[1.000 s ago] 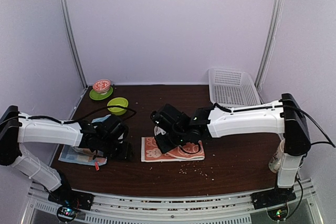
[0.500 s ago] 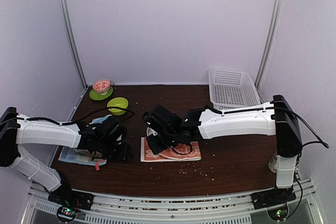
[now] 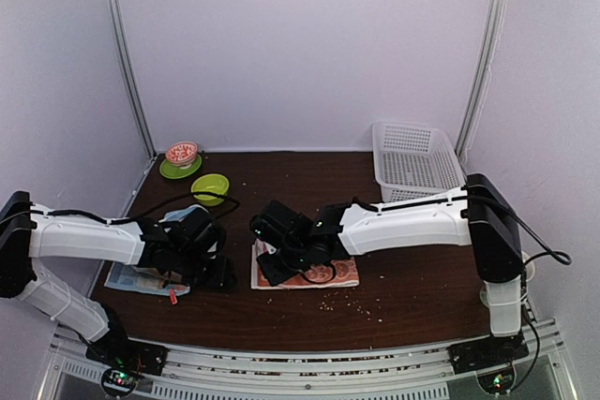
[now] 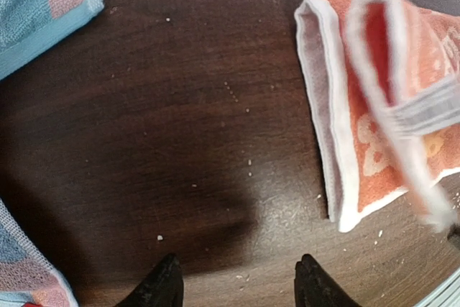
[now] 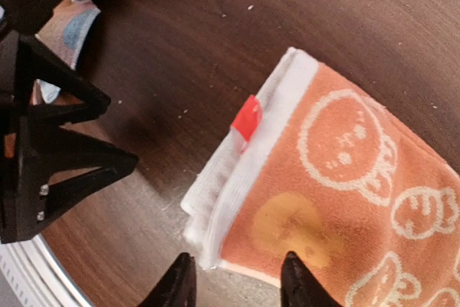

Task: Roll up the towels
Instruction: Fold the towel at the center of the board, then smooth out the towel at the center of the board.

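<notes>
The orange towel [image 3: 330, 274] with white cartoon print lies flat in the middle of the table, its left edge folded over in white layers [image 5: 230, 170] with a red tag [image 5: 248, 116]. My right gripper [image 3: 273, 263] hangs open just over that folded left corner [image 5: 237, 282], holding nothing. In the left wrist view a strip of the orange towel [image 4: 374, 141] looks raised and blurred. The light-blue towel [image 3: 141, 277] lies crumpled at the left under my left arm. My left gripper [image 4: 241, 282] is open over bare wood between the two towels [image 3: 218, 274].
A green bowl [image 3: 210, 186] and a green plate carrying a red-and-white bowl [image 3: 181, 158] stand at the back left. A white basket [image 3: 415, 156] sits at the back right. Crumbs [image 3: 349, 302] dot the wood in front of the orange towel.
My right gripper has moved left across the orange towel while shut on its edge, then opened and let it go. The left arm has stayed put.
</notes>
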{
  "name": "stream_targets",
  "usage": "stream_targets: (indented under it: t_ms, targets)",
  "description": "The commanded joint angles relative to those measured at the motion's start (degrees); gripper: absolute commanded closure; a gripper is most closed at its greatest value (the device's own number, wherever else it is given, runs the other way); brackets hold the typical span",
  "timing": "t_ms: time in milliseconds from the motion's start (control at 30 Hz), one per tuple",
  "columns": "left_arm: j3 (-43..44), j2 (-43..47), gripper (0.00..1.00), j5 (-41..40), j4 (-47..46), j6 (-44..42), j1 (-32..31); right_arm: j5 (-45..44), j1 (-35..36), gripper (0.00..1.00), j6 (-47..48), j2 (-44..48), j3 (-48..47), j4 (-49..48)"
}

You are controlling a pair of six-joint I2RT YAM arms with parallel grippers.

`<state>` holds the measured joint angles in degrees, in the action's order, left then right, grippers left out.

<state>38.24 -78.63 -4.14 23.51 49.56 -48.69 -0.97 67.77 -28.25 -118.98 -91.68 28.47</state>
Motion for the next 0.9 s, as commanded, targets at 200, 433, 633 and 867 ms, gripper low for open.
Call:
stream_targets:
  t_ms: [200,433,633,867]
  targets:
    - [5.36,5.81,0.45,-2.3,4.47,-2.92,0.43,-4.28,-2.8,0.45,-2.5,16.05,9.84,-0.68]
    - [16.48,-1.01,0.45,7.14,-0.51,-7.26,0.3,-4.17,-11.21,0.56,-6.41,21.56,24.43,-4.6]
    - [23.75,-13.83,0.48,15.3,-2.42,-6.91,-0.73,-4.96,-13.7,0.58,-9.05,17.14,23.64,-5.32]
    - [19.6,-16.7,0.5,17.66,-2.83,-5.96,-0.79,-6.76,-16.83,0.6,-9.4,10.42,20.95,-0.65]
